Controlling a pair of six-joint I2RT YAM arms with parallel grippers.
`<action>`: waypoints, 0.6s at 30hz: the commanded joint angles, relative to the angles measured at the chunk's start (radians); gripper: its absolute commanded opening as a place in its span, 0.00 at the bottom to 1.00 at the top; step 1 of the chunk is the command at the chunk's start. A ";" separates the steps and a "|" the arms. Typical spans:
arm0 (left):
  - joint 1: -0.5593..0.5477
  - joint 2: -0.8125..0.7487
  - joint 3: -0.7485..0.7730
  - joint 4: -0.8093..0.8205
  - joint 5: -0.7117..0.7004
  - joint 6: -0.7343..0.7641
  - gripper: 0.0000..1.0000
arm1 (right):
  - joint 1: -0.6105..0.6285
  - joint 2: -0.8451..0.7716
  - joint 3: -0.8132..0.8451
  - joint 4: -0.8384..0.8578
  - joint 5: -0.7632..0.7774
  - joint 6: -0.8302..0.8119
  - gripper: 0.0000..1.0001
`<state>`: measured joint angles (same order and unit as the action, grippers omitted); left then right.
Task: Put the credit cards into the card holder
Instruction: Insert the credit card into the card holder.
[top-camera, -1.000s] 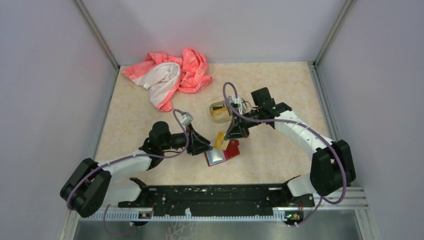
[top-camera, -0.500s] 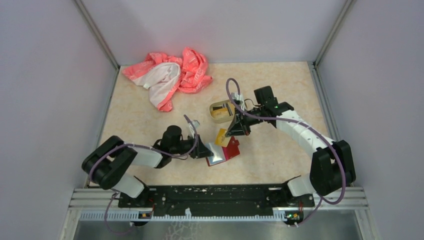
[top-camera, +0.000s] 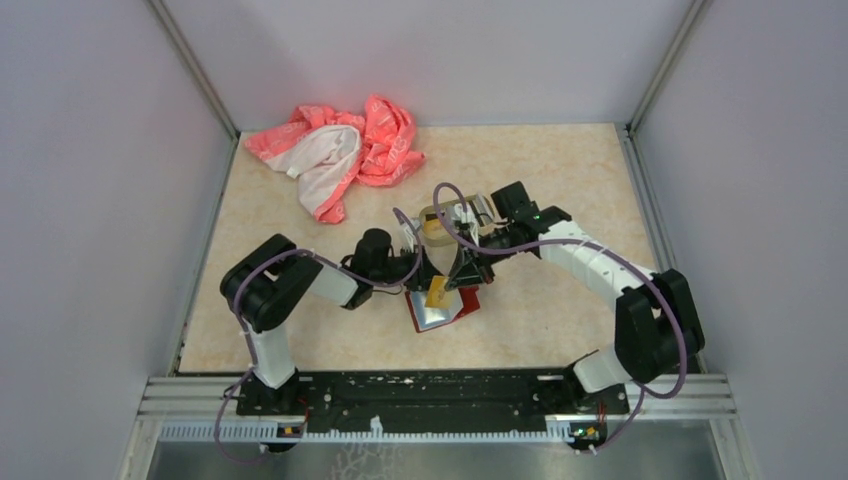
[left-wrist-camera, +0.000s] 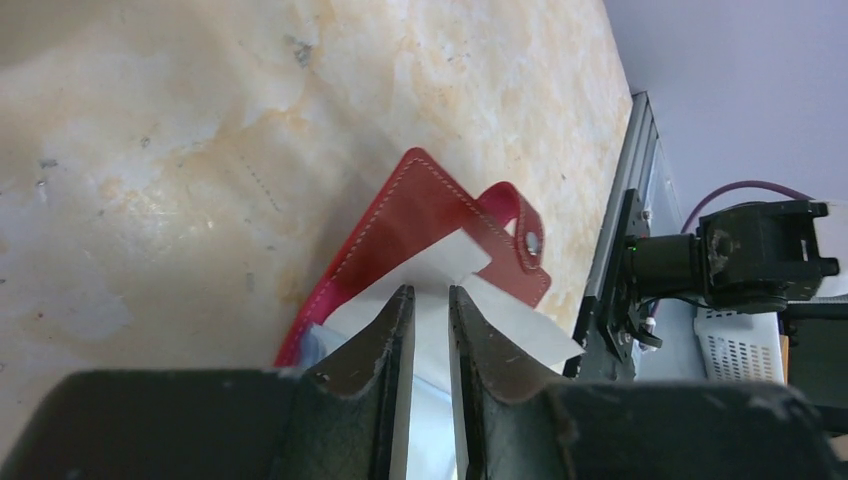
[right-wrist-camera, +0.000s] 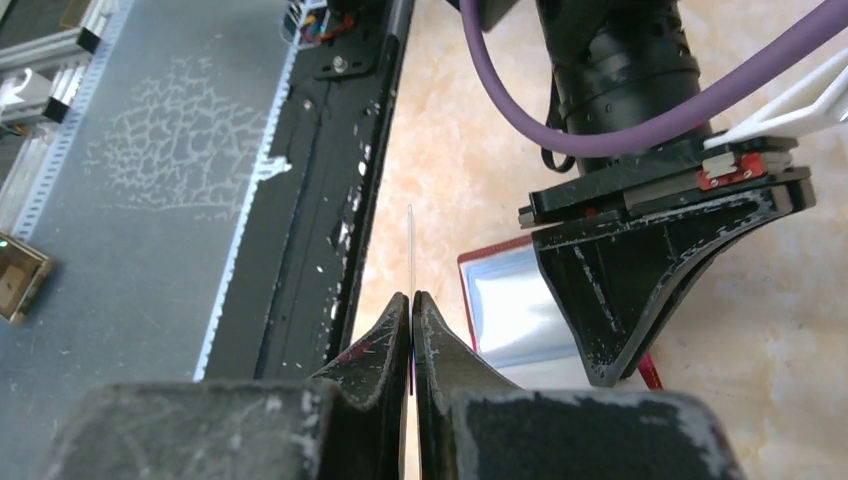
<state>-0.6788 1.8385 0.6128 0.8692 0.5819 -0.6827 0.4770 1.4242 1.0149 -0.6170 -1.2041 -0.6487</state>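
Observation:
The dark-red card holder (top-camera: 452, 310) lies open on the table, its pale inner pocket (top-camera: 432, 316) facing up. In the left wrist view the card holder (left-wrist-camera: 415, 215) shows its snap tab (left-wrist-camera: 522, 243). My left gripper (left-wrist-camera: 428, 290) has its jaws a narrow gap apart, with nothing between them, and its tips rest on the pale pocket (left-wrist-camera: 455, 262). It also shows in the top view (top-camera: 428, 280). My right gripper (top-camera: 460, 278) is shut on a yellow-gold credit card (top-camera: 437, 293) and holds it well above the card holder. In the right wrist view this gripper (right-wrist-camera: 411, 296) shows the card (right-wrist-camera: 410, 250) edge-on. Other cards are hidden.
A tan tin tray (top-camera: 432, 222) stands just behind the two grippers, partly covered by them. A pink and white cloth (top-camera: 340, 150) lies at the back left. The black base rail (top-camera: 430, 390) runs along the near edge. My left gripper (right-wrist-camera: 620, 290) stands close beside the right fingers.
My left gripper has swung right and further back onto the card holder and its jaws have narrowed. My right gripper has moved the yellow card only slightly over the card holder.

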 joint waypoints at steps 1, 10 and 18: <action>-0.001 0.062 0.030 0.049 0.006 -0.017 0.24 | 0.005 0.085 0.047 -0.116 0.093 -0.166 0.00; 0.019 0.071 0.032 0.076 -0.001 -0.031 0.26 | 0.005 0.255 0.125 -0.190 0.268 -0.158 0.00; 0.029 -0.081 -0.064 0.021 -0.087 0.006 0.34 | -0.040 0.273 0.123 -0.142 0.303 -0.057 0.00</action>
<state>-0.6540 1.8423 0.5915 0.8951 0.5449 -0.7055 0.4675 1.6958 1.1007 -0.7807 -0.9073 -0.7437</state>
